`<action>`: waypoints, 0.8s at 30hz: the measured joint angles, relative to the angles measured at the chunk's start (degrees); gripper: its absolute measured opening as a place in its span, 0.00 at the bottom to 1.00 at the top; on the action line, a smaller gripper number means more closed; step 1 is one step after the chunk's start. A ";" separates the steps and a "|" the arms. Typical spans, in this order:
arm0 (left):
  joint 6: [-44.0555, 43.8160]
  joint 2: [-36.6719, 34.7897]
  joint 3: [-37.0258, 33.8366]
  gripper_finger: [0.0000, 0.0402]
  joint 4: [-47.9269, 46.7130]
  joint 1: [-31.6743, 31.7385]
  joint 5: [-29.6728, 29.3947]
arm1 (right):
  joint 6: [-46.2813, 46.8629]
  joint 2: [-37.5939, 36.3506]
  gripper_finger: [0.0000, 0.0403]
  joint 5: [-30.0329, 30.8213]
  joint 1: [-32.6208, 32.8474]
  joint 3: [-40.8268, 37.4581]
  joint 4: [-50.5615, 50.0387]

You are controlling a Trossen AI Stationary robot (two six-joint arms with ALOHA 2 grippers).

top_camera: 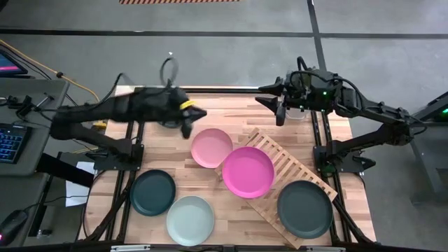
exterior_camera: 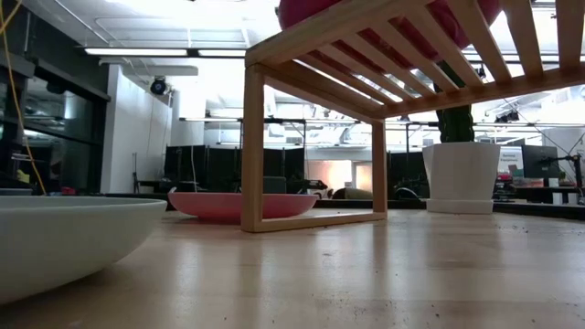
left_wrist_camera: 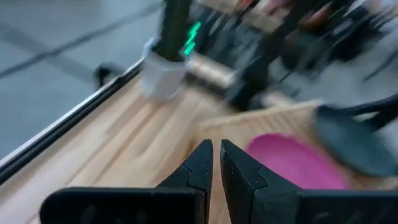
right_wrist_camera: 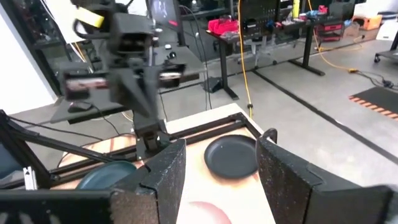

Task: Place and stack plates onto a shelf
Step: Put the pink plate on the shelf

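In the high view the slatted wooden shelf [top_camera: 288, 164] stands slantwise on the table's right half. A magenta plate [top_camera: 248, 171] lies on its left end and a dark grey plate [top_camera: 304, 208] on its near right end. The light pink plate [top_camera: 211, 147], dark teal plate [top_camera: 152, 192] and pale mint plate [top_camera: 190, 220] lie flat on the tabletop. I see a second black plate. My left gripper [top_camera: 186, 129] hovers shut beside the light pink plate's far-left rim, with nothing between its fingers [left_wrist_camera: 216, 155]. My right gripper [top_camera: 278, 115] is open near the table's far edge and holds nothing [right_wrist_camera: 217, 174].
A white pot with a plant [exterior_camera: 462, 174] stands on the table near the far right, below my right arm. In the low view the shelf [exterior_camera: 366, 91] rises on wooden legs, with the light pink plate [exterior_camera: 242, 203] behind one leg and the mint plate [exterior_camera: 55, 238] close by.
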 joint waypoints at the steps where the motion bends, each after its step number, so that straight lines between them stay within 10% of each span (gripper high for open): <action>1: -0.15 -2.80 -4.31 0.05 5.01 -1.23 -0.01 | 0.09 0.04 0.44 -0.04 0.00 -0.17 -0.21; 9: -2.44 -15.76 -25.23 0.05 32.72 -4.16 -1.31 | 0.56 0.43 0.44 -0.01 0.00 -0.27 0.33; 19: -1.60 -17.14 -26.24 0.05 35.35 -4.19 -1.97 | 7.60 9.81 0.42 -6.44 4.35 -0.24 4.16; 24: -1.34 -17.14 -26.24 0.05 35.35 -4.19 -1.95 | 9.04 19.22 0.24 -7.56 7.74 -0.24 8.06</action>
